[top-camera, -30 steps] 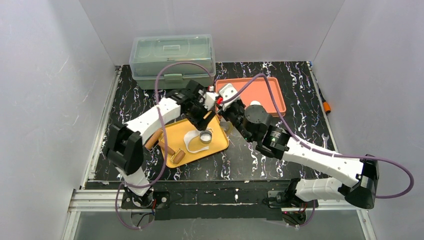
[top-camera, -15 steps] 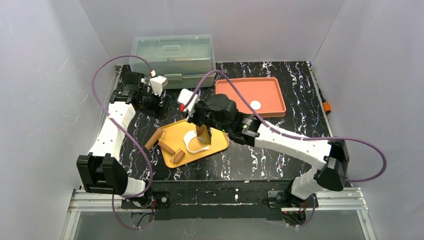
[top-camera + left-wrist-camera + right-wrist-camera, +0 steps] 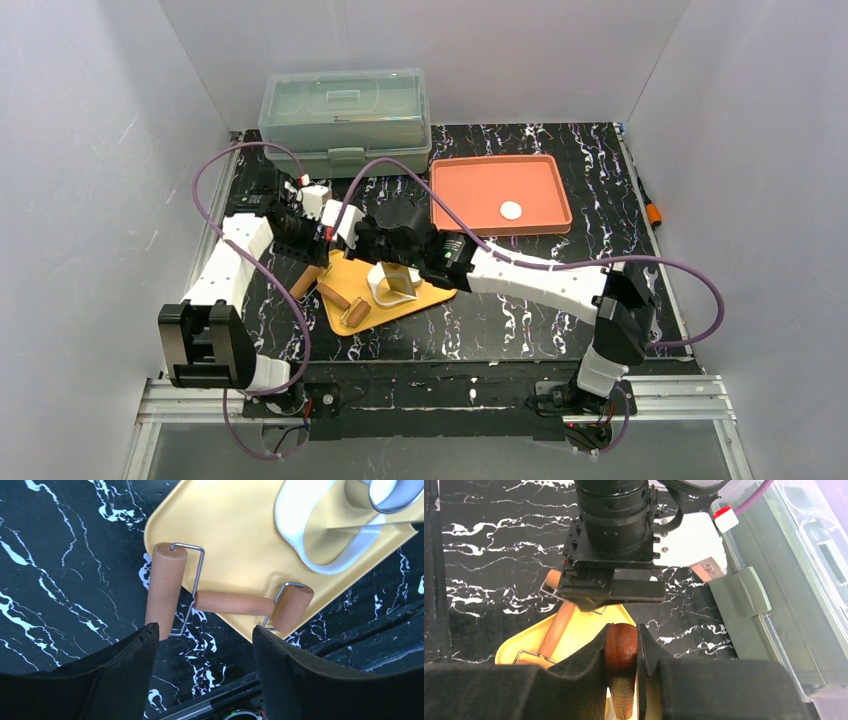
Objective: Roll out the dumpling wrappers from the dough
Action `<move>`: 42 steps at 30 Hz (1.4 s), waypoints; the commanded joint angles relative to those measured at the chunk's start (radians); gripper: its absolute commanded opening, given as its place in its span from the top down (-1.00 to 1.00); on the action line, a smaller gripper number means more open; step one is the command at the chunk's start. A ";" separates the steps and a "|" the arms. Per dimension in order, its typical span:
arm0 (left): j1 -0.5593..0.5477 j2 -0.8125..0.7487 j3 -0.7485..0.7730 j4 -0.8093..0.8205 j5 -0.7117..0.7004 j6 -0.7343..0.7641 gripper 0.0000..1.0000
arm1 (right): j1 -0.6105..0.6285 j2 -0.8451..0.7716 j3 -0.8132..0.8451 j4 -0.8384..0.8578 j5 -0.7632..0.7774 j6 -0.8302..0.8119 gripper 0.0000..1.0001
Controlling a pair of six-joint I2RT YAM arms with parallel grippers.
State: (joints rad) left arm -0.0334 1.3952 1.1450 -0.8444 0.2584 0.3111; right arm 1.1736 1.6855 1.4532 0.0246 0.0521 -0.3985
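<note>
The open left claw (image 3: 205,634) has returned above the roller (image 3: 234,603); right claw (image 3: 623,631) grips a wooden handle (image 3: 620,656).

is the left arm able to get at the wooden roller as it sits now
Probably yes. The left end effector hangs open above the roller, which lies across the yellow tray's edge with nothing over it. The right end effector, shut on a brown wooden handle, sits off to the side.
</note>
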 commanded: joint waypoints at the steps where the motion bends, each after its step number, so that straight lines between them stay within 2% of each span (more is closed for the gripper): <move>1: 0.004 -0.044 -0.024 -0.080 0.063 0.047 -0.31 | 0.002 0.037 0.045 0.121 0.020 -0.018 0.97; 6: 0.004 -0.033 -0.109 -0.079 0.012 0.033 -0.12 | 0.002 0.069 0.049 0.214 0.045 0.009 0.97; 9: 0.004 -0.040 -0.145 -0.080 0.021 0.036 -0.07 | 0.002 0.092 0.056 0.275 0.063 0.041 0.97; 15: 0.001 -0.012 -0.196 -0.049 0.054 0.044 -0.05 | 0.001 0.127 0.032 0.403 0.141 0.050 0.97; 24: -0.045 0.045 -0.228 0.040 -0.028 0.052 -0.06 | 0.001 0.211 0.058 0.573 0.269 -0.002 0.97; 32: -0.047 0.045 -0.247 0.064 -0.038 0.056 -0.06 | -0.008 0.323 0.178 0.580 0.278 -0.047 0.97; 42: -0.046 0.032 -0.240 0.061 -0.025 0.056 -0.06 | -0.004 0.349 0.231 0.597 0.286 0.028 0.97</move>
State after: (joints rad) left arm -0.0803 1.4521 0.9089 -0.7666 0.2249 0.3584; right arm 1.1717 2.0365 1.6291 0.5545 0.3176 -0.4053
